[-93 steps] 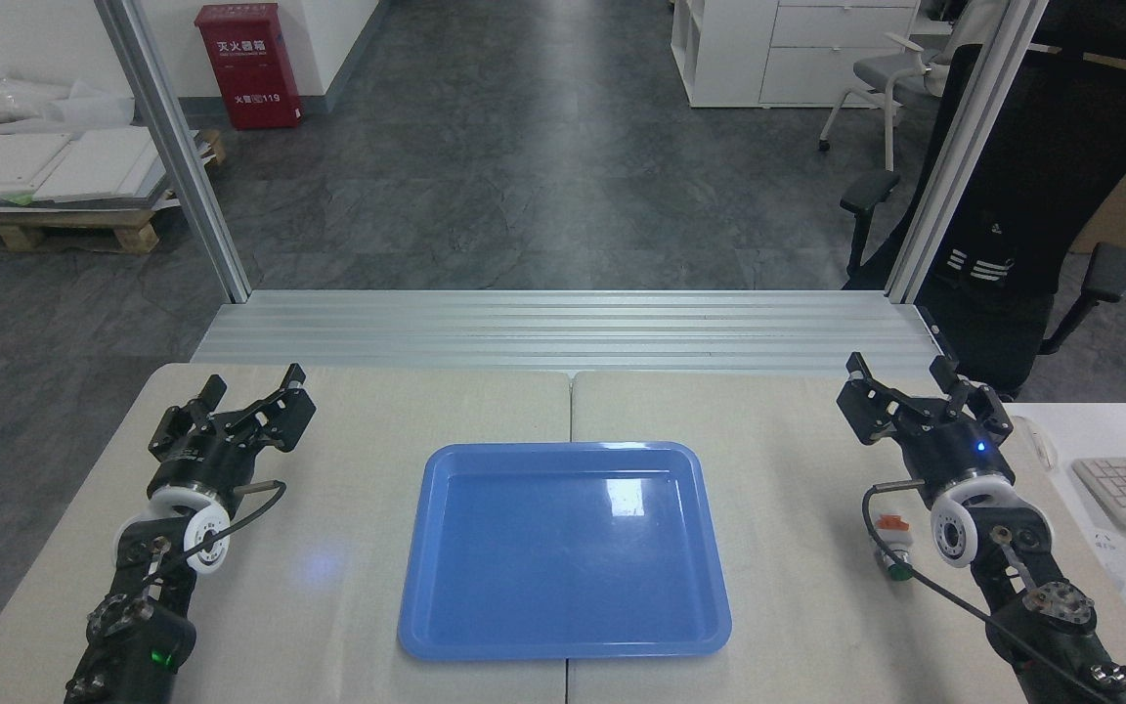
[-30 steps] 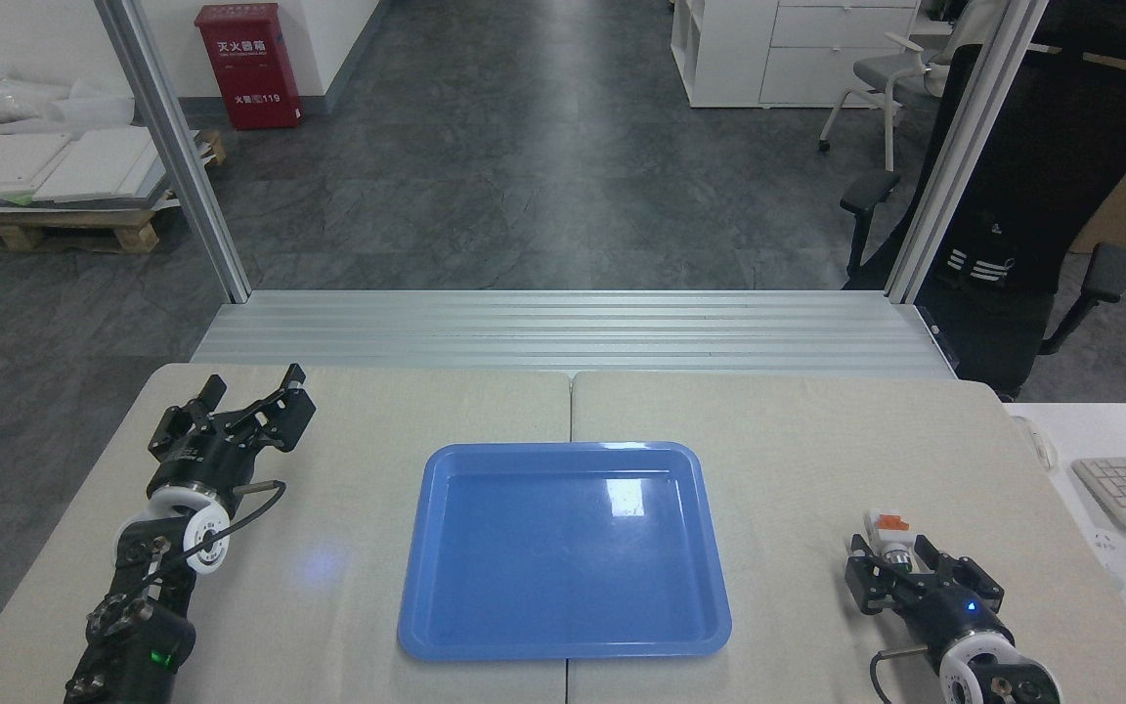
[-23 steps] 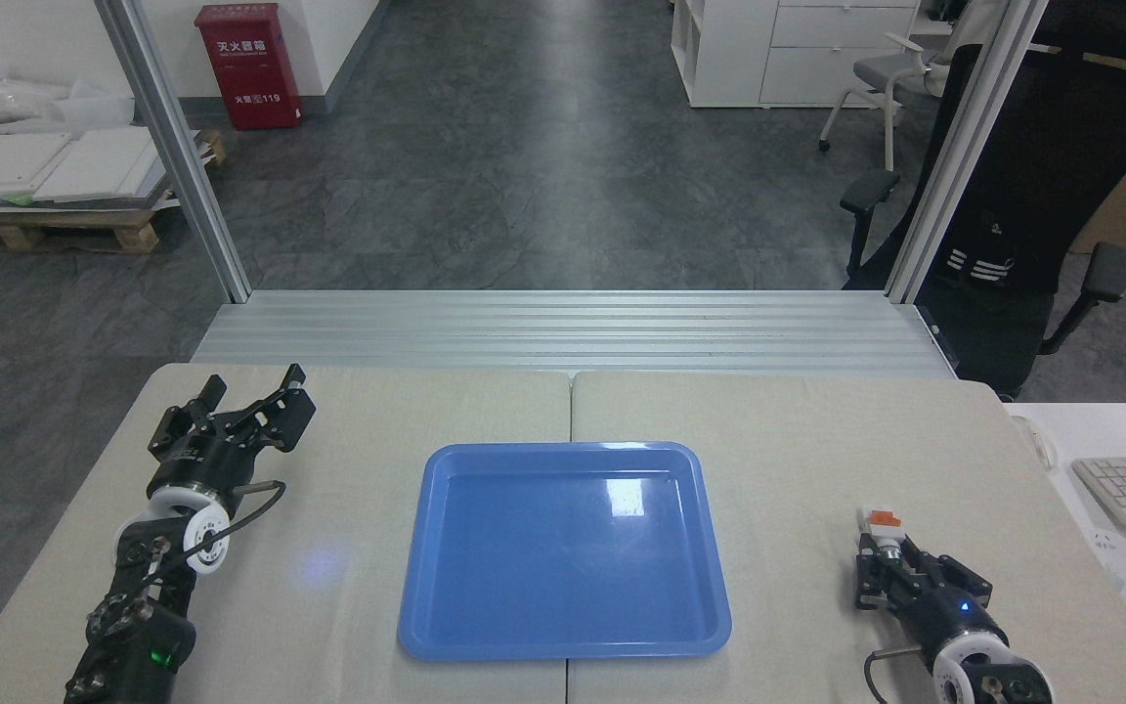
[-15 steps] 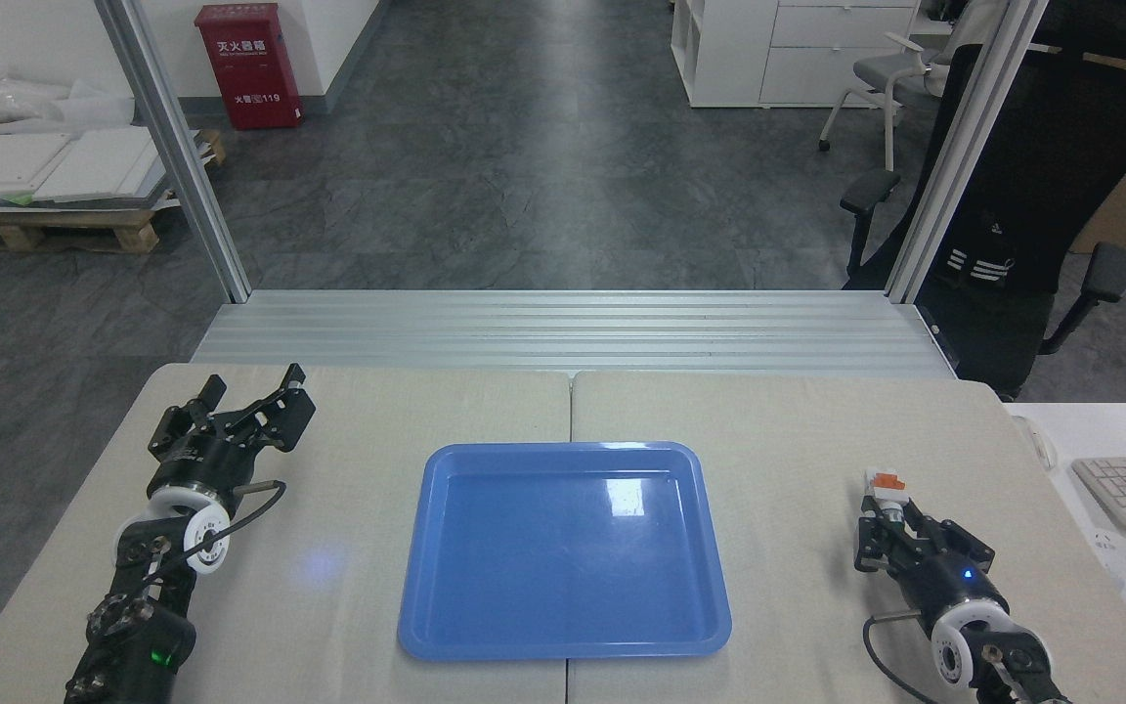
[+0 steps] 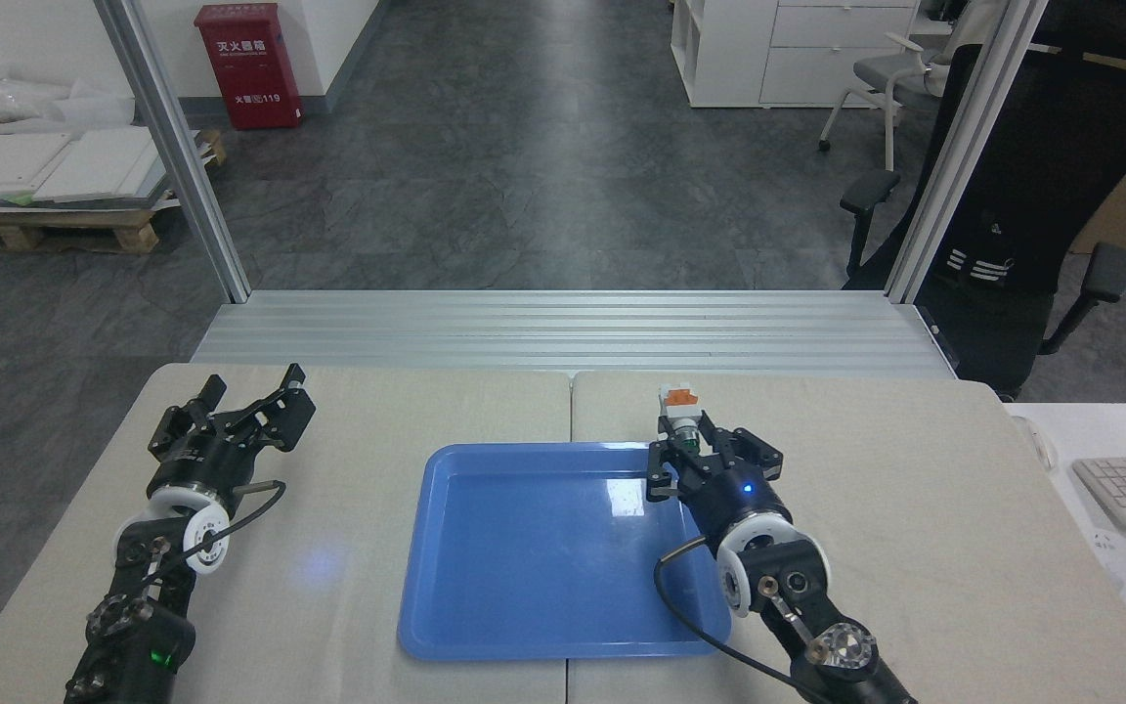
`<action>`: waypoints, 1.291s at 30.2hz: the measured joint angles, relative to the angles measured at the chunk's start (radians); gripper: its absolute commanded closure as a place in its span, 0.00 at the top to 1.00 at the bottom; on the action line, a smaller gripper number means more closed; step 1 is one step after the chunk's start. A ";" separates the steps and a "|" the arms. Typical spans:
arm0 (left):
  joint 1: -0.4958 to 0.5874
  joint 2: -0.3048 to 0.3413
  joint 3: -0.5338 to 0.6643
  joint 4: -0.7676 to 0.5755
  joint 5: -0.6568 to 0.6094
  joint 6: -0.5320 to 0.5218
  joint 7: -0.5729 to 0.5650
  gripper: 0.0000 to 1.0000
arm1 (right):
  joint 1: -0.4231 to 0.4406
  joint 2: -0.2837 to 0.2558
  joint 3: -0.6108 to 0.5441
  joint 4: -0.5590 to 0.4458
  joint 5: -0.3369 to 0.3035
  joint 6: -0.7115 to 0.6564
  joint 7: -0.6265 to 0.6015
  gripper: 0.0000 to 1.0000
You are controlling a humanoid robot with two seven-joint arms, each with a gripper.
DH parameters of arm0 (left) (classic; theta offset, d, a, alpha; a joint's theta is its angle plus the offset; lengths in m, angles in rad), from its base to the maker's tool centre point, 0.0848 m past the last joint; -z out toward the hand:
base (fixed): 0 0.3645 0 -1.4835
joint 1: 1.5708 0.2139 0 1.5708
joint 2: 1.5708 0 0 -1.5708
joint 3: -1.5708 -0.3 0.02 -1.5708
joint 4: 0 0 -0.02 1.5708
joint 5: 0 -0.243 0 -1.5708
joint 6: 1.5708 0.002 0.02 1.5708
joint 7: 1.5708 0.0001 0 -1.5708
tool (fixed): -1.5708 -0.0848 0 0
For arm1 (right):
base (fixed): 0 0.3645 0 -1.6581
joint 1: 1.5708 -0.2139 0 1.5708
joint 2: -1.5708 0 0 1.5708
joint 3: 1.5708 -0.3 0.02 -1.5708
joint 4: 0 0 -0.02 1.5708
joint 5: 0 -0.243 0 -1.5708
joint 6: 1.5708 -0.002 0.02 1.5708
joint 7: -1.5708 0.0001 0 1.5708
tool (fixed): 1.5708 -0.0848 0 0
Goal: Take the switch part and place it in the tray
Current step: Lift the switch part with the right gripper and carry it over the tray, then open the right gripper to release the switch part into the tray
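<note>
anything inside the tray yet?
No loose item on the visible floor of the tray. The right gripper holds the switch part up at the far right corner; that arm covers the right side of the tray, so that strip is unseen.

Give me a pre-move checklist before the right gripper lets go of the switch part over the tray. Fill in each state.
1. Switch part held in the right gripper: ok, fingers closed on its neck.
2. Part over the tray: not ok, it appears at or just past the far right rim.
3. Tray floor free of other things: ok.
4. Left gripper clear of the tray: ok, open, held above the table far left.
5. Height of the part above the tray: cannot tell from this single view.
</note>
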 measured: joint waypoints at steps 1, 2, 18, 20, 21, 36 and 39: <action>0.000 0.000 0.000 0.000 0.000 0.000 0.000 1.00 | 0.001 0.013 0.027 0.001 0.007 0.013 0.012 0.22; 0.000 0.000 0.000 0.000 0.000 0.000 0.000 1.00 | 0.003 0.026 0.059 0.002 0.014 0.023 0.021 0.22; 0.000 0.000 0.000 0.000 0.000 0.000 0.000 1.00 | 0.076 0.118 0.159 0.103 0.058 0.059 0.052 0.39; 0.000 0.000 0.000 0.000 0.000 0.000 0.000 1.00 | 0.077 0.119 0.159 0.108 0.059 0.059 0.052 0.48; 0.000 0.000 0.000 0.000 0.000 0.000 0.000 1.00 | 0.078 0.119 0.159 0.112 0.059 0.059 0.055 0.57; 0.000 0.000 0.000 0.000 0.000 -0.001 0.000 1.00 | 0.037 0.150 -0.003 0.090 0.037 0.046 -0.040 0.98; 0.000 0.000 0.000 0.000 0.000 -0.001 0.000 1.00 | 0.002 0.142 -0.102 0.082 0.031 -0.008 -0.111 0.97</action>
